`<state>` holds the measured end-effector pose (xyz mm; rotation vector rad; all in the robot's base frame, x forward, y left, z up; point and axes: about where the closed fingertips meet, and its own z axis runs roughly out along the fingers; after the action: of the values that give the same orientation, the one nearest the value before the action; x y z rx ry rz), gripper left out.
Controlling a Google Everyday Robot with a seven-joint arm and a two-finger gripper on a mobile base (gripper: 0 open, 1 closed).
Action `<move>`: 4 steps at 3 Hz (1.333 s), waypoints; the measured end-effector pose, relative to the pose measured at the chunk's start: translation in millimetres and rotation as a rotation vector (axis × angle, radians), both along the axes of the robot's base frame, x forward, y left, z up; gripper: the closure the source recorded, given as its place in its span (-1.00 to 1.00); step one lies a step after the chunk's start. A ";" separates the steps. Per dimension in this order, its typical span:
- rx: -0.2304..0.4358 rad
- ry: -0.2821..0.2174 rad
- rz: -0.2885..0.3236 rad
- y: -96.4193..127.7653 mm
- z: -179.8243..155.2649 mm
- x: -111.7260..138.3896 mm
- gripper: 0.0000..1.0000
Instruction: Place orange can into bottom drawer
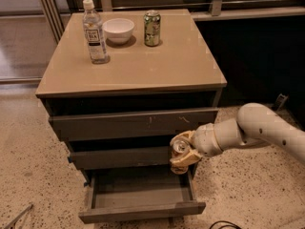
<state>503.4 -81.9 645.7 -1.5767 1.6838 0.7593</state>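
My gripper (183,152) is shut on the orange can (180,147), whose silver top shows between the fingers. It hangs in front of the right end of the middle drawer, above the right side of the bottom drawer (141,210). The bottom drawer is pulled out and open, and I see nothing inside it. The white arm comes in from the right.
On the tan cabinet top (143,66) stand a clear bottle (94,31), a white bowl (118,30) and a green can (152,28). The top drawer (133,123) and middle drawer (119,157) stick out slightly. Speckled floor lies around the cabinet.
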 end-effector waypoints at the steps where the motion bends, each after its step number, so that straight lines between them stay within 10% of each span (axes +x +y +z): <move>1: 0.114 -0.070 0.055 19.5 -76.8 7.2 1.00; 4: 0.114 -0.063 0.099 33.0 -163.6 2.2 1.00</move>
<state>505.6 -48.9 482.0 -1.5962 1.5004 0.8323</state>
